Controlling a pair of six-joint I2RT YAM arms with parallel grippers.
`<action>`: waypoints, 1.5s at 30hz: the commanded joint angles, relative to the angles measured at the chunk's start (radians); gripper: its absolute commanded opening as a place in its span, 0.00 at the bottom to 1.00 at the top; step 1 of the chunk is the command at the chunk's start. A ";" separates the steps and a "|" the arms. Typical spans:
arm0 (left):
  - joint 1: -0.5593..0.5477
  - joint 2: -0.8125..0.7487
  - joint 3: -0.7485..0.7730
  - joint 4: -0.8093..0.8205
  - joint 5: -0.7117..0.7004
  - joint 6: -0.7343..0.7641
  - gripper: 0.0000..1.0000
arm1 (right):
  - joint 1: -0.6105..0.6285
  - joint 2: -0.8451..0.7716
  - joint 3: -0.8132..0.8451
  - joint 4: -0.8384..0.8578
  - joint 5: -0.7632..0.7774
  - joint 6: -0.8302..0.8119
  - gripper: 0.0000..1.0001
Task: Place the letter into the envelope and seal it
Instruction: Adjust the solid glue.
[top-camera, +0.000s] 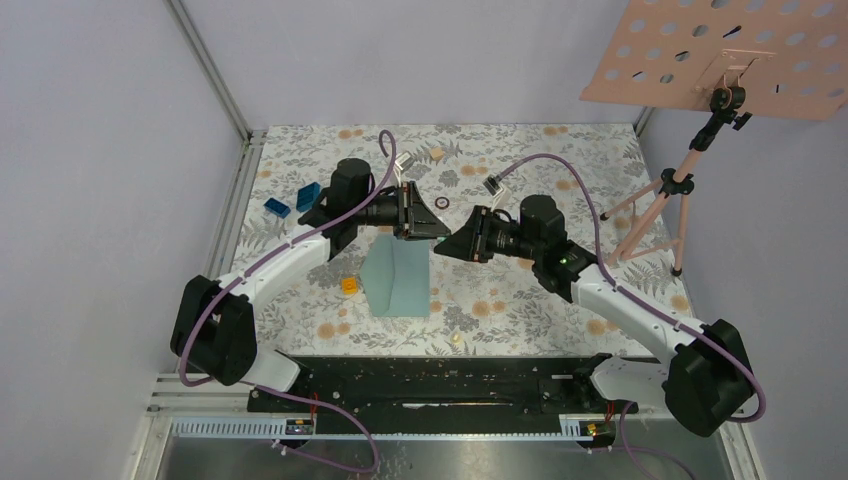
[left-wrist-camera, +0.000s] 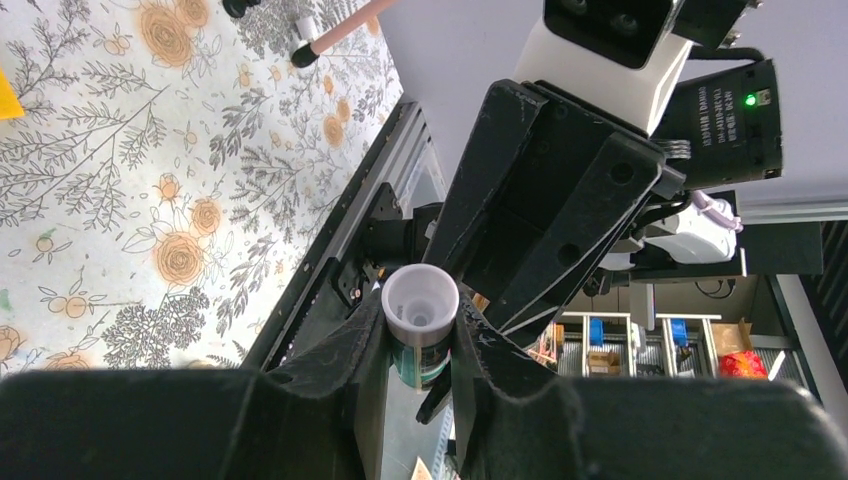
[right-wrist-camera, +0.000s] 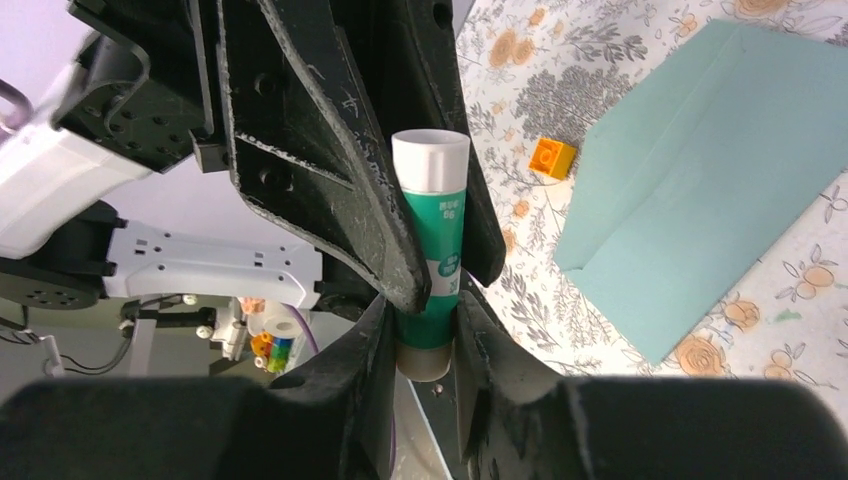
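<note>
Teal envelope (top-camera: 404, 285) flat on table (top-camera: 560, 160)

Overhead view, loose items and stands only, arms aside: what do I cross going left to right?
blue blocks → orange block → envelope → dark ring → tripod
</note>
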 joint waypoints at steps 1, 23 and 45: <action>-0.016 -0.042 0.072 -0.064 0.027 0.077 0.28 | 0.012 -0.064 0.067 -0.135 0.018 -0.114 0.00; -0.008 -0.101 0.173 -0.436 -0.155 0.411 0.80 | 0.010 -0.094 0.229 -0.891 0.285 -0.474 0.00; -0.040 -0.405 -0.060 -0.280 -0.491 0.694 0.81 | -0.019 0.087 0.414 -1.048 0.146 -0.513 0.00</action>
